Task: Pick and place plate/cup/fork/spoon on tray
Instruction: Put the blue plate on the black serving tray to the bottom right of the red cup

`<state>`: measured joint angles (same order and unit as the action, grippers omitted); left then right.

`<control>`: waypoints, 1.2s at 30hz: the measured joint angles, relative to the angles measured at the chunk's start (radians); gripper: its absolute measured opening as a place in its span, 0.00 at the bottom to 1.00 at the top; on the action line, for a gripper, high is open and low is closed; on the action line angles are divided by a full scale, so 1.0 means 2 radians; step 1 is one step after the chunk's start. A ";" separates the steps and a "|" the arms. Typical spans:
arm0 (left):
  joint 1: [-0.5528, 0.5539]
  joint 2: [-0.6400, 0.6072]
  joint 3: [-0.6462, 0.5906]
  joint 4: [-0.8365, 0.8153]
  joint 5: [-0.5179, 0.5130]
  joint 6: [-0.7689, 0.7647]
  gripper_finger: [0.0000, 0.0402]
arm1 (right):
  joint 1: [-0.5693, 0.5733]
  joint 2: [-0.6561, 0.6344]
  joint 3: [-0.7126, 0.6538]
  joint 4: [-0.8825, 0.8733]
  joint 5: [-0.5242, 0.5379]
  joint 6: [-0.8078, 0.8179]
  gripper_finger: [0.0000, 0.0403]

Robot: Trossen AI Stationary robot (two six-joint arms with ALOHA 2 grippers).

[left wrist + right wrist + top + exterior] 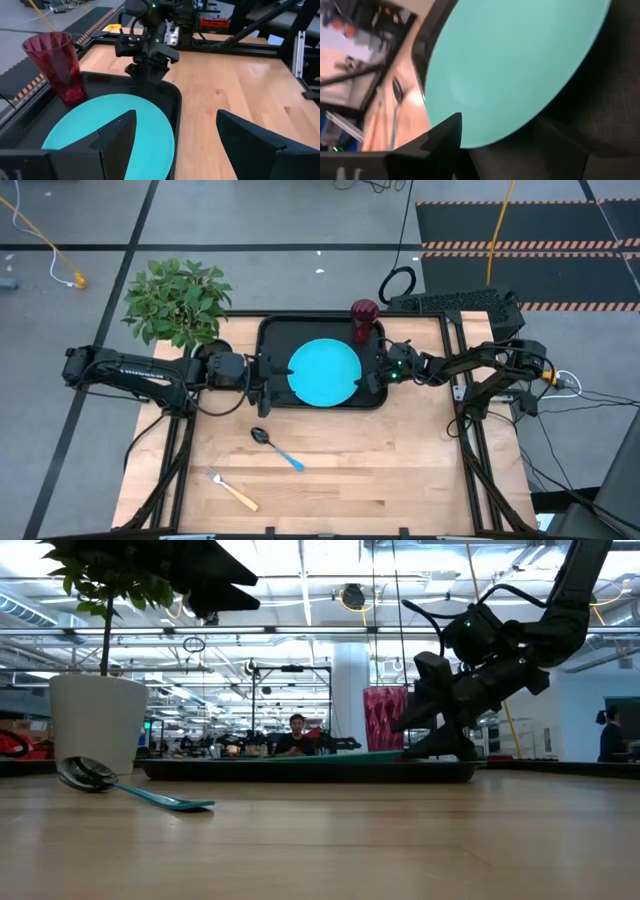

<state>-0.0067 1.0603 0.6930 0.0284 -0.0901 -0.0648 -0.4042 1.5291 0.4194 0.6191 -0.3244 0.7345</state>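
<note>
Presently catalogued, largest first.

Table [400, 470]: bare wood, carrying everything below.

Tray [275, 330]: black, set at the far middle of the table, between the two arms.

Plate [324, 372]: turquoise, laid flat in the tray. No jaw is seen closed on it.

Plant [178, 302]: placed just off the tray's far left corner, clear of the near table.

Cup [364, 320]: dark red, upright at the tray's far right corner, just beside the plate.

Left gripper [262, 375]: held at the tray's left rim, jaws spread and empty. In its wrist view the fingers [112, 140] are seen straddling the tray's near edge.

Right gripper [377, 365]: held low over the tray's right end, jaws parted, nothing gripped; the plate's edge is seen just past its fingers.

Spoon [277, 448]: lying on bare wood just in front of the tray, bowl toward the tray, blue handle run diagonally toward the near right. It is judged the next piece to be taken. It lies below and nearer the left gripper, so that arm is judged better placed.

Fork [232, 490]: farther toward the near left, tines to the left, yellow handle angled like the spoon's. Nothing is seen standing between either gripper and the cutlery.
</note>
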 joint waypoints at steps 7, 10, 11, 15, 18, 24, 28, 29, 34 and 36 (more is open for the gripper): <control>0.000 0.000 0.000 0.000 -0.012 -0.028 0.69 | -0.005 -0.003 0.000 -0.043 0.003 -0.087 0.56; 0.000 0.000 0.000 0.000 -0.012 -0.037 0.69 | -0.007 -0.013 -0.001 -0.046 0.013 -0.118 0.56; 0.000 0.000 0.000 0.000 -0.012 -0.038 0.69 | -0.008 -0.018 -0.001 -0.043 0.021 -0.128 0.56; 0.000 0.000 0.000 0.000 -0.013 -0.042 0.69 | -0.018 -0.053 -0.001 -0.050 0.052 -0.184 0.56; 0.000 0.000 0.000 0.001 -0.020 -0.048 0.69 | -0.024 -0.089 -0.001 -0.051 0.061 -0.224 0.56; 0.000 0.000 0.000 0.009 -0.048 -0.039 0.69 | -0.023 -0.183 0.009 -0.103 0.060 -0.270 0.56; 0.001 0.000 0.000 0.014 -0.049 -0.029 0.69 | -0.015 -0.231 0.080 -0.283 0.100 -0.327 0.56; 0.002 0.000 0.000 0.014 -0.049 -0.027 0.69 | -0.011 -0.235 0.105 -0.324 0.118 -0.346 0.56; 0.012 0.000 0.000 0.014 -0.049 -0.026 0.69 | 0.010 -0.224 0.237 -0.455 0.191 -0.421 0.56; 0.016 0.000 0.000 0.014 -0.049 -0.026 0.69 | 0.013 -0.207 0.286 -0.495 0.211 -0.437 0.56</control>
<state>0.0251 1.0603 0.6930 0.0555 -0.1879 -0.1165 -0.3779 1.1143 0.9915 -0.3710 0.0980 -0.1397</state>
